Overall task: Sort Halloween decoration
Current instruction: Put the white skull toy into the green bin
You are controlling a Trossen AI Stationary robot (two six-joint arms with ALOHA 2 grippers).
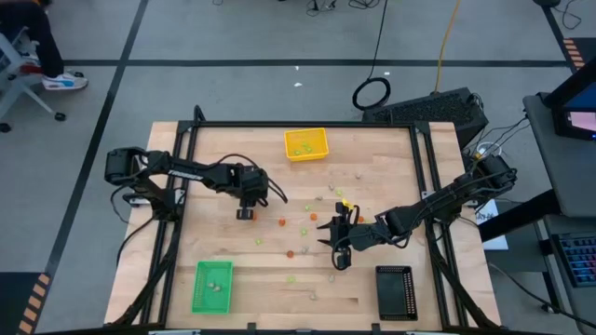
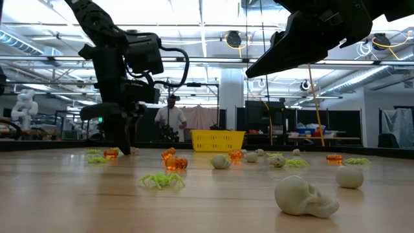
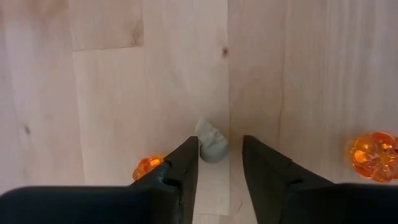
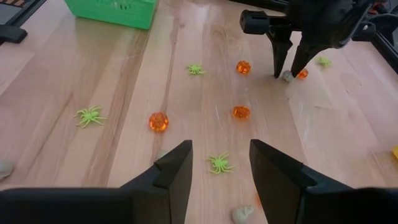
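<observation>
1. Left claw of mine points straight down at the table. Its fingers sit on both sides of a tiny pale skull, not squeezing yet, so I can pinch it.
2. Orange pumpkins, green spiders and more skulls lie scattered around, waiting for trays.
3. My right claw hangs open above a spider, holding nothing.

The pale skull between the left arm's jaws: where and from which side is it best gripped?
Probably across its rounded sides, coming straight down. The pale skull lies flat on the bare table, and the left gripper already has a finger on either side; an orange pumpkin sits close beside one finger.
</observation>
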